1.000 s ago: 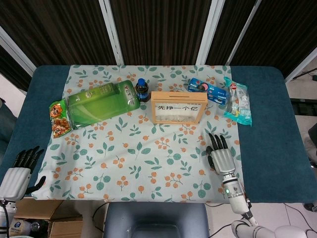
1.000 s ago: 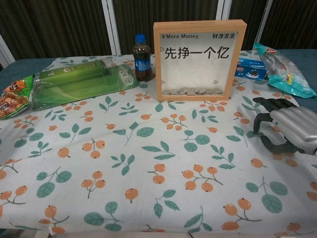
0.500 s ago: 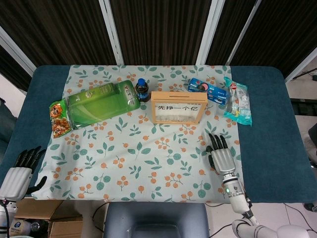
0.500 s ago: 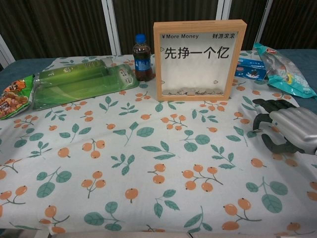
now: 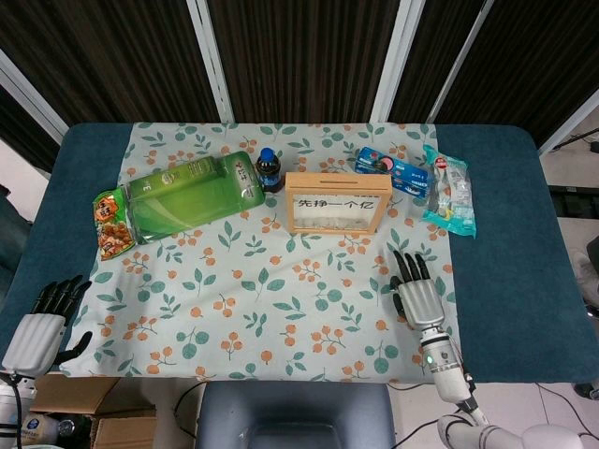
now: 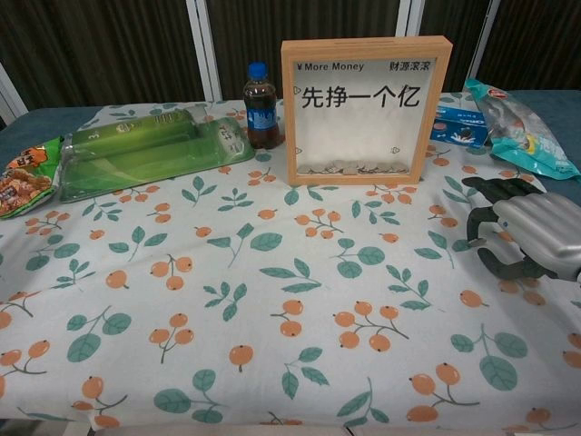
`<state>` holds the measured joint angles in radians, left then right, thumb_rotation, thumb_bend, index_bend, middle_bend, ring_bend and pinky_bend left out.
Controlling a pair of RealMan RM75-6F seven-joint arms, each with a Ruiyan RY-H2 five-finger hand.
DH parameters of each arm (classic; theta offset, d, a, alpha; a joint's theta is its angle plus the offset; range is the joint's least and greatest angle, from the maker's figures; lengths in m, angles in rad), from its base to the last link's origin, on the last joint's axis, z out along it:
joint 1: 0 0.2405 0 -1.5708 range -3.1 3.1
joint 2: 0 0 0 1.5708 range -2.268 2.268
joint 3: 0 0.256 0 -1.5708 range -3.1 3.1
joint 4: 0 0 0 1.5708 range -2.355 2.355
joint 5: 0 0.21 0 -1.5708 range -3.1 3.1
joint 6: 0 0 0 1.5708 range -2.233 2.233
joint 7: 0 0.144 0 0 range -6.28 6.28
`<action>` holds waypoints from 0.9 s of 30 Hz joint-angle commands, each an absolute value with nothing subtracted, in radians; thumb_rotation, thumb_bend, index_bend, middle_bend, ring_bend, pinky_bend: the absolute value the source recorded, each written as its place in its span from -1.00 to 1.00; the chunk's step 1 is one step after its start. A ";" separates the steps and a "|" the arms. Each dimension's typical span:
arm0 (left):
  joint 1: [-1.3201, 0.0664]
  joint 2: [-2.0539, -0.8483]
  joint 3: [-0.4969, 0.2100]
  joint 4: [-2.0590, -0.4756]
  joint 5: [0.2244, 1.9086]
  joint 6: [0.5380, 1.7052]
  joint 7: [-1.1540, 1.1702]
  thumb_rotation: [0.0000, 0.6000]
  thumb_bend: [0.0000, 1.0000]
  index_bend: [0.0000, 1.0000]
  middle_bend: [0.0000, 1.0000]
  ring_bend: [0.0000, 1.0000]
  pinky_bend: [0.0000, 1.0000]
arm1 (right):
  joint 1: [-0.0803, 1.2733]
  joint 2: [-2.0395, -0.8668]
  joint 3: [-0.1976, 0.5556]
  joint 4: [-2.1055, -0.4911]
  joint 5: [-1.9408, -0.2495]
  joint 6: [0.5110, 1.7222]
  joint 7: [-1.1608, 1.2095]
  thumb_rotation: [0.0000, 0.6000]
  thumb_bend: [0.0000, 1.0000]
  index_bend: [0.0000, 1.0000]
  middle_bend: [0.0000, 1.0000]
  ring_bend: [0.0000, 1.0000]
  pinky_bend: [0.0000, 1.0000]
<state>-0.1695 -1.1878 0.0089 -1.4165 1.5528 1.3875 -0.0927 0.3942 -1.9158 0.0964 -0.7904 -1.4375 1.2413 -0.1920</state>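
One frame [image 5: 337, 201], one bottle [image 5: 270, 170], four snack packs [image 5: 190, 196], two robot hands [image 5: 417, 297].

The right hand [image 6: 531, 234] has a smooth, silvery metal-looking back and dark plastic-looking fingers [image 6: 483, 190]. The tablecloth [image 6: 272, 300] is soft, matt cloth with printed leaves. The frame [image 6: 366, 110] is pale wood with a shiny clear front. The green pack [image 5: 192, 196] and snack bags [image 5: 451, 192] look like glossy plastic.

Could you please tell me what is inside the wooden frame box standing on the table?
Inside the wooden frame box, a thin layer of coins lies along the bottom behind the printed glass front. How many there are cannot be told.
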 commanded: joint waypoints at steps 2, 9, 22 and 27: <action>-0.172 -1.188 0.007 -1.416 1.553 1.386 -0.094 1.00 -0.30 -1.00 -1.00 -1.00 -1.00 | 0.394 -1.918 0.098 -0.785 -1.438 1.246 -0.191 1.00 -0.26 0.28 -0.74 -1.00 -1.00; -0.177 -1.191 0.009 -1.422 1.560 1.386 -0.087 0.99 -0.30 -1.00 -1.00 -1.00 -1.00 | 0.392 -1.927 0.098 -0.759 -1.449 1.268 -0.187 1.00 -0.26 0.25 -0.74 -1.00 -1.00; -0.166 -1.181 0.013 -1.427 1.557 1.398 -0.103 1.00 -0.30 -1.00 -1.00 -1.00 -1.00 | 0.399 -1.948 0.089 -0.724 -1.479 1.300 -0.139 1.00 -0.25 0.25 -0.72 -1.00 -1.00; -0.166 -1.183 0.015 -1.425 1.559 1.398 -0.107 1.00 -0.30 -1.00 -1.00 -1.00 -1.00 | 0.399 -1.950 0.089 -0.717 -1.483 1.303 -0.131 1.00 -0.17 0.33 -0.71 -1.00 -1.00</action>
<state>-0.1661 -1.1825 0.0147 -1.4247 1.5586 1.3980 -0.1072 0.3990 -1.9497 0.0886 -0.7172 -1.4823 1.3034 -0.1316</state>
